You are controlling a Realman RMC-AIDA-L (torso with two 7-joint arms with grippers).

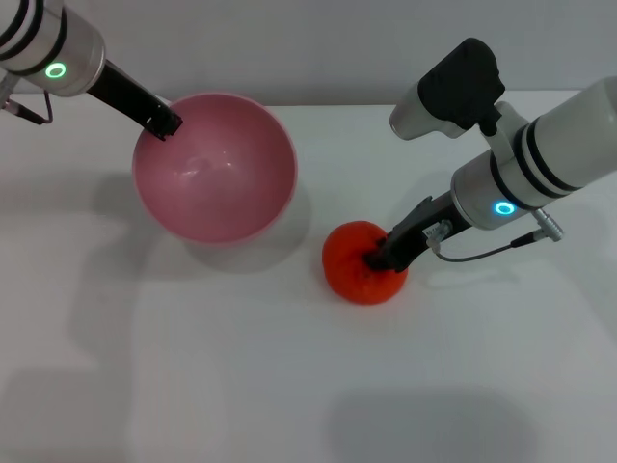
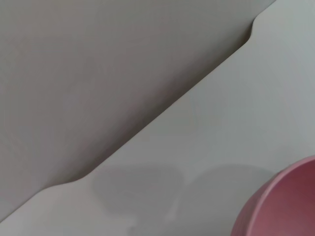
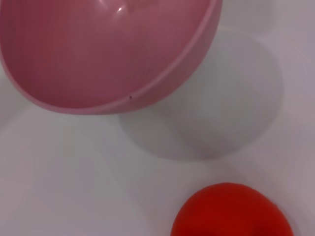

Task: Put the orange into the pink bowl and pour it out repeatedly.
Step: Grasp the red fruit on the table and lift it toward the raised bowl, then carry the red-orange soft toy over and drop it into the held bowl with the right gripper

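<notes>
The pink bowl was held tilted above the white worktop, its opening turned toward the camera and its shadow cast on the surface beneath. The bowl was empty. The left pincer was closed on the bowl's far-left rim, the dark fingers clamping the edge. The left wrist view showed only a portion of the bowl's rim, inside and outer wall, the worktop and its far edge against a grey wall.

The orange lay on the worktop to the right of the bowl and nearer the robot, apart from the bowl with a gap of bare surface between them. The right pincer was down on the orange's right side, its dark fingers in contact with the fruit. Whether those fingers were clamped on the orange or merely set against it could not be told from the head view. The right wrist view showed the orange close below the camera and the tilted bowl beyond it, with the bowl's shadow falling between the two.
</notes>
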